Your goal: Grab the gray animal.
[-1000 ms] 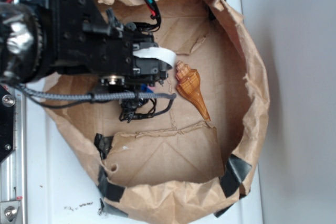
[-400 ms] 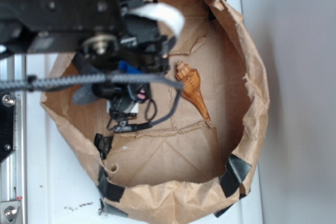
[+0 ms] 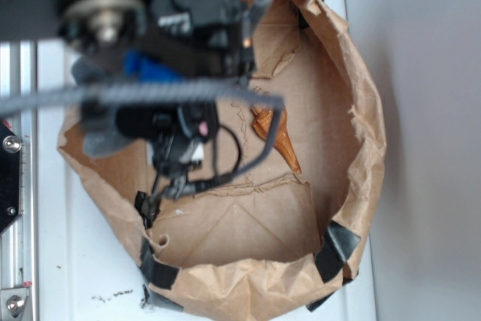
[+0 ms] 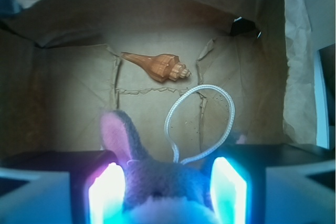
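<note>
A shallow, crumpled brown paper tray (image 3: 361, 133) patched with black tape sits on a white desk (image 3: 90, 261), beside a plain pale wall (image 3: 428, 140). The black robot arm, blurred, fills the overhead view's upper left. In the wrist view, the gripper (image 4: 168, 190) has its two glowing fingers (image 4: 106, 192) closed against the small gray plush animal (image 4: 157, 179), which sits between them. Its pink-lined ear (image 4: 116, 135) and white string loop (image 4: 202, 121) rise above the fingers. An orange-brown spiral seashell (image 4: 157, 65) lies on the paper floor, well apart from the toy.
</note>
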Available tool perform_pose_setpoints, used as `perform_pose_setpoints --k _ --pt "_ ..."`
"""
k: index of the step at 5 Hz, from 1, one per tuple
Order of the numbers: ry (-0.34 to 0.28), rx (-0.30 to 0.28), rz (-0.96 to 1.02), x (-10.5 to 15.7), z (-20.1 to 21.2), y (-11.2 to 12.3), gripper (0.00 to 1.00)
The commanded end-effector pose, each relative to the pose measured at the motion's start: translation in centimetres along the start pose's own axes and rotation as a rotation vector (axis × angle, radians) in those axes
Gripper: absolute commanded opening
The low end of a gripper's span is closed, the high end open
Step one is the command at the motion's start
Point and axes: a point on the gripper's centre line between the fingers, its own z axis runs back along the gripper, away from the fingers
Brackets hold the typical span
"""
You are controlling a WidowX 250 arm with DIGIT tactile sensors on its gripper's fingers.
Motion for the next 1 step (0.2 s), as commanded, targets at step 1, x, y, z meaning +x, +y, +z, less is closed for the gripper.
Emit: perform_pose_setpoints --k 1 --pt "-0.112 0.068 -0.028 0.9 1.12 -0.04 0.0"
